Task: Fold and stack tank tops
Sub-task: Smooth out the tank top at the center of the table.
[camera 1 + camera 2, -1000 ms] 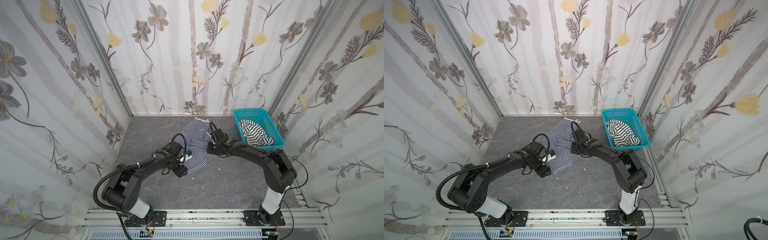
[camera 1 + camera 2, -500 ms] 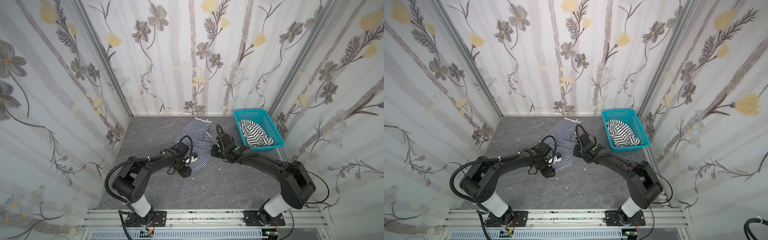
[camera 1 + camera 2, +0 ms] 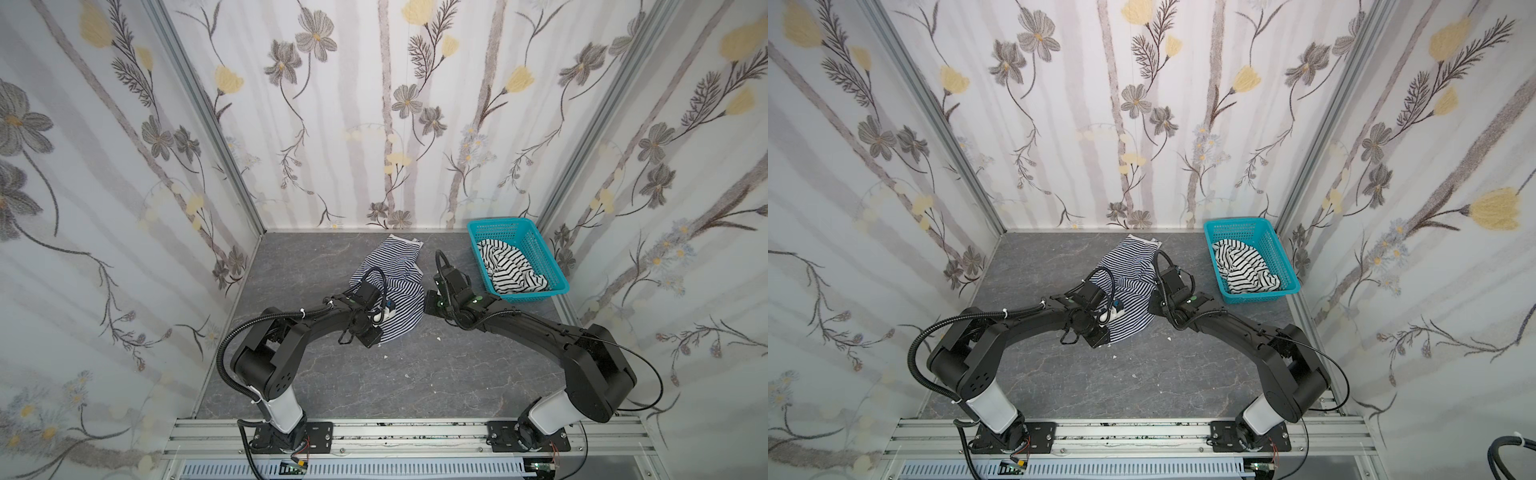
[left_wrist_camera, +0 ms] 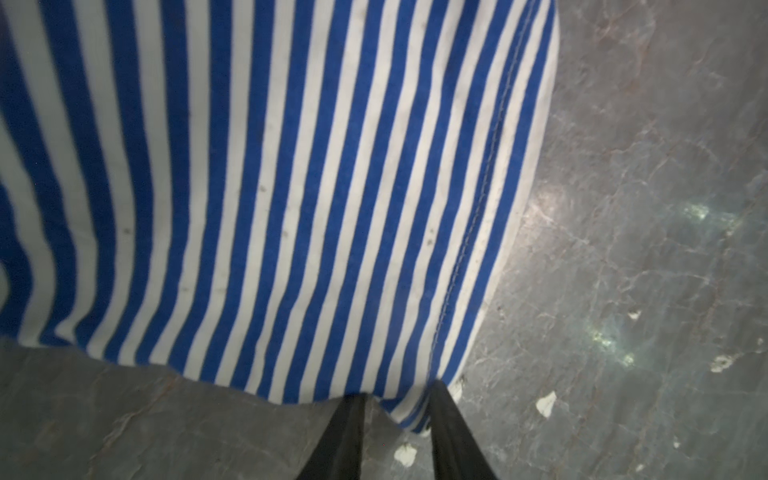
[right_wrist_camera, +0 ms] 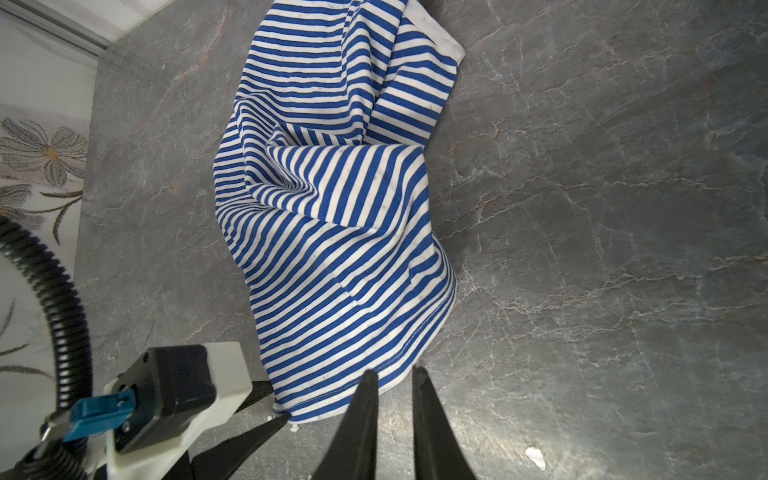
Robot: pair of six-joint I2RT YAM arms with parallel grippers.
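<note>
The fine-striped tank top (image 3: pixel 401 266) lies rumpled on the grey surface (image 3: pixel 415 395). Its body runs away ahead of both end effectors, and its stitched hem is the edge nearest them. The left end effector (image 4: pixel 395 401) is closed to a narrow gap with a corner of that hem caught between its fingers. The right end effector (image 5: pixel 394 374) is at the edge of the same hem nearby, with its fingers slightly apart and no cloth gripped. The wide-striped tank top (image 3: pixel 511 270) sits bunched in the teal basket (image 3: pixel 500 230), off to the right end effector's outer side and well apart from the left one. I judge this the start of spreading the first top: the hem is gripped by the left end effector only and nothing is folded. The next move probably calls for closing the right end effector on the hem, then lifting together and drawing the two grips apart along the hem, evenly, so the bunched far half shakes out flat before any fold.
</note>
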